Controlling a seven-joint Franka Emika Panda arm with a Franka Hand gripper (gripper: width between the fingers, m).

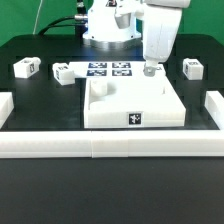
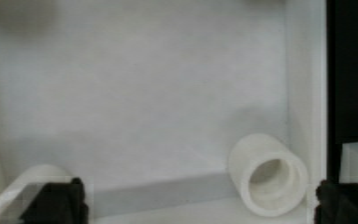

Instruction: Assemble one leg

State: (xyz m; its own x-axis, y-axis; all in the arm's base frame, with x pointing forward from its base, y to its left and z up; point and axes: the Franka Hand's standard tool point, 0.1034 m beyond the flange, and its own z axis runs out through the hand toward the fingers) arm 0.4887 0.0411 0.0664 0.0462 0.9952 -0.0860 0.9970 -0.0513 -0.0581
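Observation:
The large white square panel [image 1: 133,100] lies flat in the middle of the table. Three small white legs with tags lie apart from it: two at the exterior view's left [image 1: 25,68] [image 1: 62,72] and one at the right [image 1: 192,68]. My gripper [image 1: 150,68] hangs over the panel's far right corner. In the wrist view the gripper [image 2: 197,205] is open, its dark fingertips [image 2: 51,200] wide apart over the white panel surface [image 2: 140,90]. A round white hollow post [image 2: 274,165] shows near one finger. Nothing is between the jaws.
The marker board [image 1: 108,70] lies behind the panel. Long white border rails run along the front [image 1: 110,146], the exterior view's left [image 1: 6,105] and right [image 1: 214,105]. The robot base [image 1: 108,25] stands at the back.

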